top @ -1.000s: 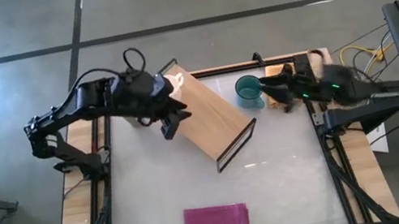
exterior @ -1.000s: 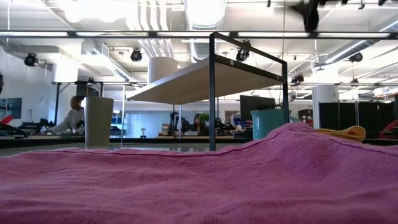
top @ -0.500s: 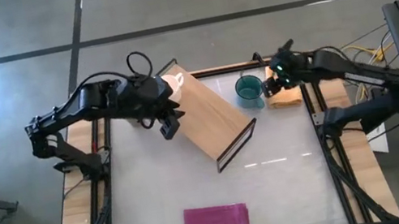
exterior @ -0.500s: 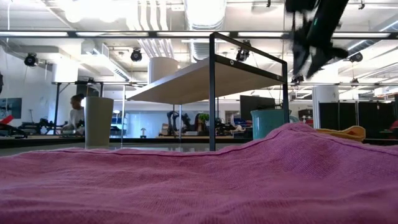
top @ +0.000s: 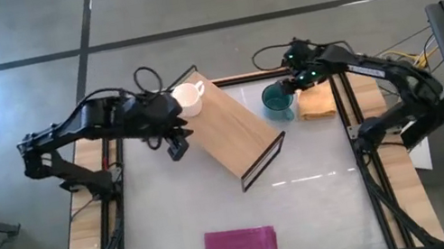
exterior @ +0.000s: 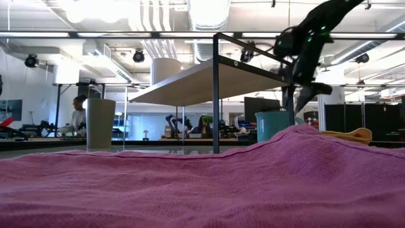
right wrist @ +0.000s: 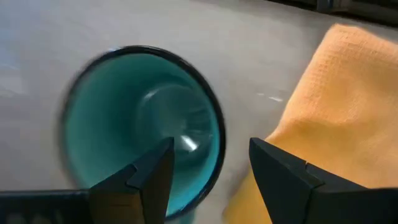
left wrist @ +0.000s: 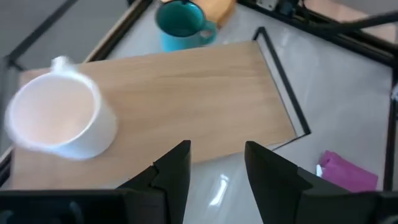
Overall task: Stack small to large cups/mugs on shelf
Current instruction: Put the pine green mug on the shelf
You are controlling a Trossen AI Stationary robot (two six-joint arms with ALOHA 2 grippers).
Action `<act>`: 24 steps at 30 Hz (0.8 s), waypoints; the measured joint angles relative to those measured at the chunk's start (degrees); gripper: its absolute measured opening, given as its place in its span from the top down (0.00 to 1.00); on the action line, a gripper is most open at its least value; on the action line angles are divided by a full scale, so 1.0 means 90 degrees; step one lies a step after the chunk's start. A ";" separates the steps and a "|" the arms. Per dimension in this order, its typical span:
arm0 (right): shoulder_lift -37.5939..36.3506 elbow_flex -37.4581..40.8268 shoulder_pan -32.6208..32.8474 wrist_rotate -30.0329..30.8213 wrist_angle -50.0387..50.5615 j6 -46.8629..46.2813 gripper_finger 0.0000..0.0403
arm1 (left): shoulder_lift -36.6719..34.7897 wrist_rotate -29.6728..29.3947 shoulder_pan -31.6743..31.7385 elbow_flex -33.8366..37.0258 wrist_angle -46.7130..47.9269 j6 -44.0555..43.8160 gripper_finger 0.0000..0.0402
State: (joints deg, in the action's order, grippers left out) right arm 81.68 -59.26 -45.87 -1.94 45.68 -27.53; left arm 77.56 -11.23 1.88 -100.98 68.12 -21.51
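Note:
The white mug [top: 188, 98] stands upright on the far-left end of the light-wood shelf [top: 237, 131]; it also shows in the left wrist view [left wrist: 59, 121]. The teal mug [top: 276, 99] stands on the table by the shelf's far-right side. The olive cup [exterior: 100, 123] stands on the table; in the high view my left arm covers it. My left gripper [top: 178, 143] is open and empty beside the shelf's left long edge. My right gripper [top: 287, 87] is open just above the teal mug [right wrist: 143, 124], one finger over its hollow, one outside its rim, touching nothing.
An orange cloth [top: 316, 103] lies right beside the teal mug, toward the table's right edge. A magenta cloth [top: 241, 247] lies near the table's near edge and fills the low view's foreground [exterior: 190, 183]. People sit in the room beyond the table.
My right gripper has come down over the teal mug. My left gripper has drawn back a little toward the table's left edge, away from the shelf, so more of the white mug shows.

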 joint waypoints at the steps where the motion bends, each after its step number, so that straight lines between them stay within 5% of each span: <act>1: 0.0132 -0.0032 0.0000 0.0077 0.0021 0.0053 0.50 | -0.0135 -0.0077 0.0001 0.0112 -0.0008 -0.0100 0.66; 10: 0.0876 -0.0376 0.0002 0.0362 0.0001 0.0295 0.50 | -0.1492 -0.0803 -0.0002 0.1468 -0.0020 -0.1030 0.66; 16: 0.1120 -0.0932 0.0218 0.0529 0.0077 0.1506 0.50 | -0.2297 -0.0974 -0.0002 0.2413 -0.0026 -0.1503 0.66; 24: 0.1678 -0.1520 0.0299 0.0820 0.1015 0.2086 0.50 | -0.2827 -0.0997 -0.0002 0.2932 -0.0032 -0.1898 0.66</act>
State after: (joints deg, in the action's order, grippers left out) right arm 96.78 -72.94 -43.18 5.44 54.81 -8.75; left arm 52.12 -20.20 1.87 -74.59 67.83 -38.60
